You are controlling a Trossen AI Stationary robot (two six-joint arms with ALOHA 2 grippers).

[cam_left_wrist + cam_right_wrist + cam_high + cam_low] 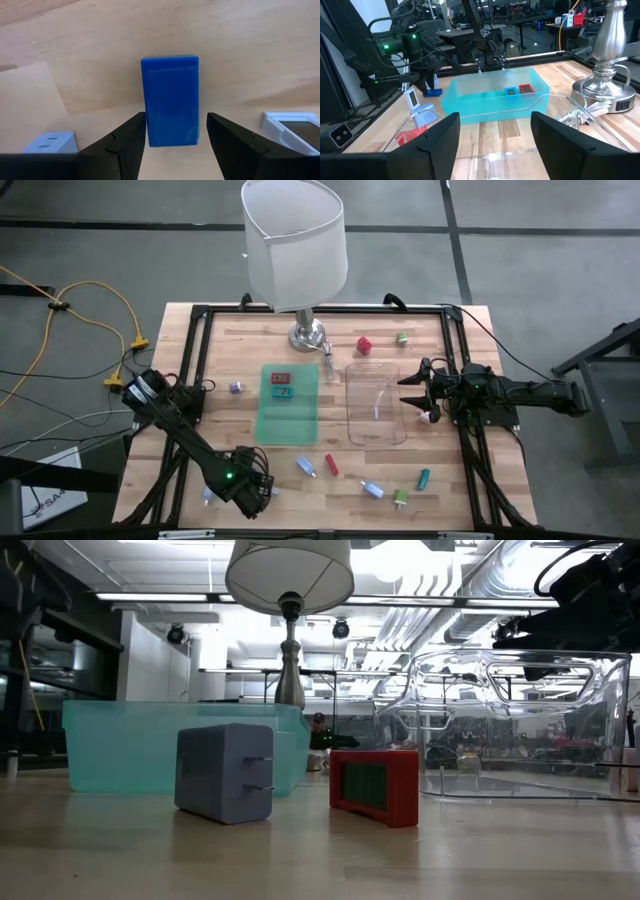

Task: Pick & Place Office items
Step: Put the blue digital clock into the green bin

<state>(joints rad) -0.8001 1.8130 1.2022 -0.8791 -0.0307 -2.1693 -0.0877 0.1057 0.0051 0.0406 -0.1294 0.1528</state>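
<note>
Pale planked wood table [340, 470], matt. Glossy smooth blue plastic block [170, 100]. Clear glossy plastic tray [375, 405]. Translucent teal plastic bin [495, 102]. Polished metal lamp base [605, 85]; white cloth shade [295, 240].

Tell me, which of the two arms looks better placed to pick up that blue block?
The left. Its tool hangs open right over the blue block, one finger on each side of it. The right tool sits across the table beside the clear tray, far from that block.
</note>
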